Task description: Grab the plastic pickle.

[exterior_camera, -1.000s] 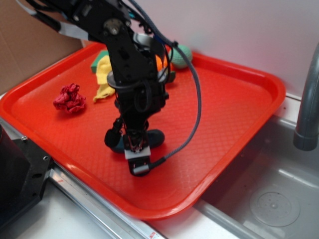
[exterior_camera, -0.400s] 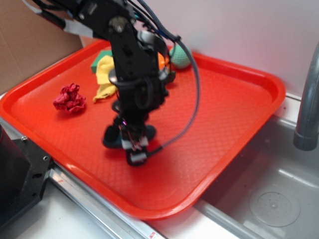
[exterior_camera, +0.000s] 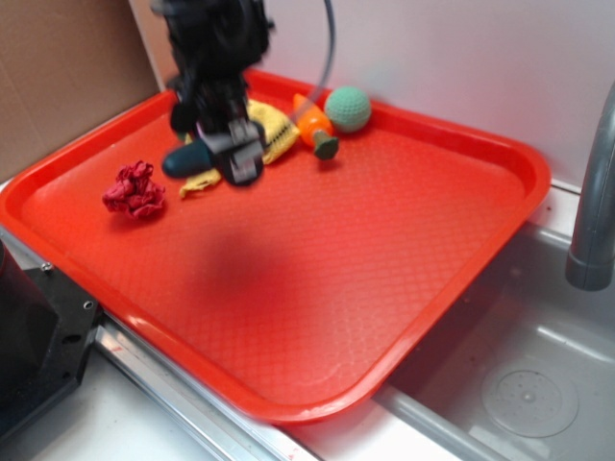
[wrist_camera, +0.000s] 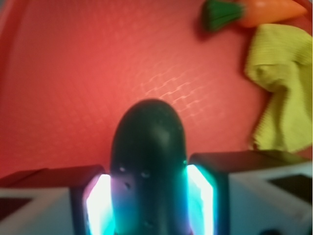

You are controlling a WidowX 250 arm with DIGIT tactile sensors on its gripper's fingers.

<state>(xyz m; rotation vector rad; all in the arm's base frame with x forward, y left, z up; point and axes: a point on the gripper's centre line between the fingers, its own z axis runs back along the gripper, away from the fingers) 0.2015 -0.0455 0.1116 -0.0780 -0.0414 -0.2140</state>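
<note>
Pickle (wrist_camera: pixel 146 161): dark teal capsule, smooth, tiny dots, held in the air above the red tray (exterior_camera: pixel 461 250), over its far left part
Grip: claw (wrist_camera: pixel 146 196) clamped on its sides, one rounded end sticking out ahead
Handling: looks light and stiff; glossy skin could slide, so mid-body beats the tapering ends
Claw in the exterior view: blurred, pickle (exterior_camera: pixel 184 161) poking out leftward
Nearby: yellow cloth (wrist_camera: pixel 281 93) just beside, carrot (wrist_camera: pixel 259 11) beyond it, green knitted ball (exterior_camera: pixel 347 109) and crumpled red wad (exterior_camera: pixel 135 190) further off
</note>
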